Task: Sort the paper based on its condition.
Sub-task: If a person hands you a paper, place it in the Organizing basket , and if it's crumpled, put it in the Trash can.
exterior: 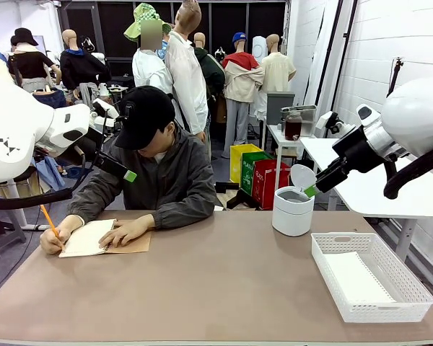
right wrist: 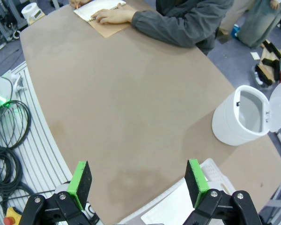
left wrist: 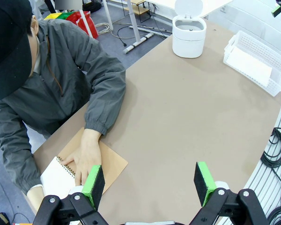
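I am holding my left gripper point(left wrist: 150, 183) up over the near edge of the brown table point(left wrist: 187, 117), at the bottom of my left wrist view, with its green pads point(left wrist: 93, 180) standing wide apart and nothing between them. In the front view that gripper point(exterior: 130, 175) is hovering at the left of the frame, level with the person's shoulder. My right gripper point(right wrist: 138, 180) is sitting at the bottom of my right wrist view, jaws spread wide and gripping nothing; in the front view it point(exterior: 312, 189) is hanging right of centre, just above the open white bin point(exterior: 293, 210).

The paper point(exterior: 355, 280) is lying flat inside the white basket point(exterior: 411, 303) at the lower right of the front view. In my left wrist view the same sheets point(left wrist: 254, 65) are showing in the basket point(left wrist: 234, 44) at the upper right, and a corner of them point(right wrist: 171, 213) is peeking in at the bottom of my right wrist view.

At the left of the front view the person is leaning over a spiral-bound notebook point(exterior: 94, 238), one hand point(exterior: 126, 232) pressing on the page and the other hand point(exterior: 52, 241) holding a pencil point(exterior: 49, 222). The bin, its lid tipped up, is standing in the right of my right wrist view point(right wrist: 239, 122).
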You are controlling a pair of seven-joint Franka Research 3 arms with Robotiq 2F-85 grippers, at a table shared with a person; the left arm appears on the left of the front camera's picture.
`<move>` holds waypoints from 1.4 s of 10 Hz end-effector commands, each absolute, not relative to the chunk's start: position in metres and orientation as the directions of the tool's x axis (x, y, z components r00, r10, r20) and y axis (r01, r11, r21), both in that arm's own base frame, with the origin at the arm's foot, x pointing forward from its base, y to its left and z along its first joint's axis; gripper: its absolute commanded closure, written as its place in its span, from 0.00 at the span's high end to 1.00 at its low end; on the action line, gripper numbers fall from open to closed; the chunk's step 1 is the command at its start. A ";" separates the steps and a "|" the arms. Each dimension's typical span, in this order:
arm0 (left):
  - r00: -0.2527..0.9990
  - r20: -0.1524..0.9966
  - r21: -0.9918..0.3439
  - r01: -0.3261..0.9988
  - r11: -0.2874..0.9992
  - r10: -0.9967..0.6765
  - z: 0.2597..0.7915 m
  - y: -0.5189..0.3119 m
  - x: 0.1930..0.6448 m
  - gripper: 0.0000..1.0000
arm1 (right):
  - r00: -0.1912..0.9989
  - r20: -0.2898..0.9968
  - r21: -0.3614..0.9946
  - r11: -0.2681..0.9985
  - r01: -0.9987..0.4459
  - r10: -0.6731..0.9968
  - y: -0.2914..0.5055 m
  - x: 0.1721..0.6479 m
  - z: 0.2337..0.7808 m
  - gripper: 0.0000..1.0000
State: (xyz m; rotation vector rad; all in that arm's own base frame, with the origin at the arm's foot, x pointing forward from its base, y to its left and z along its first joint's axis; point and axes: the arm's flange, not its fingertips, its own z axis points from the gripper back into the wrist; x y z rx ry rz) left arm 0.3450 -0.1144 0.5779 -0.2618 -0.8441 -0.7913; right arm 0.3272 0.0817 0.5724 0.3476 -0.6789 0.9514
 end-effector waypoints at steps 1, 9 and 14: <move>0.411 0.749 0.084 0.719 0.690 -0.519 0.579 -0.113 0.345 1.00 | 0.394 0.667 -0.018 0.542 -0.840 0.633 0.082 0.328 0.573 1.00; 0.411 0.749 0.084 0.719 0.690 -0.519 0.579 -0.113 0.345 1.00 | 0.394 0.667 -0.018 0.542 -0.840 0.633 0.082 0.328 0.573 1.00; 0.411 0.749 0.084 0.719 0.690 -0.519 0.579 -0.113 0.345 1.00 | 0.394 0.667 -0.018 0.542 -0.840 0.633 0.082 0.328 0.573 1.00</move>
